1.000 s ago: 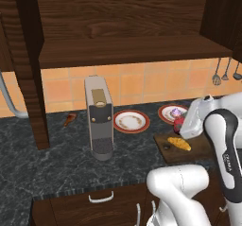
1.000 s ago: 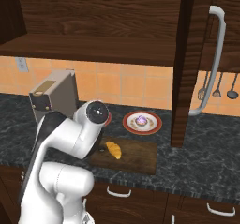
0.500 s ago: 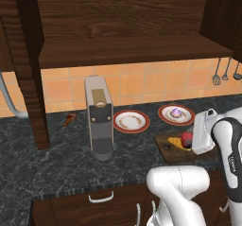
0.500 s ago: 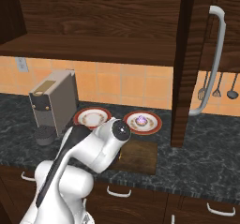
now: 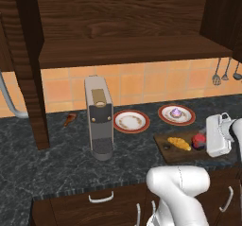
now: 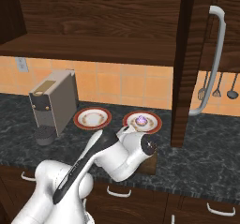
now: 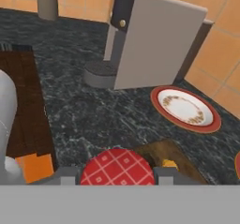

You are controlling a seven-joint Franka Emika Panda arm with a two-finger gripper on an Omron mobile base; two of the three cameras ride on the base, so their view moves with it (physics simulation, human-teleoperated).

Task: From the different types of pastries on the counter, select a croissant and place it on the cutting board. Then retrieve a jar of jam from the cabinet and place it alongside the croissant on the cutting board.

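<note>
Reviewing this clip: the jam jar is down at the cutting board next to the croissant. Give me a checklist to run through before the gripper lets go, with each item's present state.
1. Croissant lies on the cutting board: ok.
2. Jar of jam is over the board, beside the croissant and not on top of it: ok.
3. Jar sits between the gripper fingers, red checked lid centred: ok.
4. Jar bottom rests on the board rather than hanging above it: cannot tell.
5. Jar is upright: ok by the left base view, lid on top.
6. Cupcake stays on its plate, away from the board: ok.

jar of jam (image 7: pixel 117 167) bottom cut off, cutting board (image 6: pixel 149 163) mostly arm-hidden
</note>
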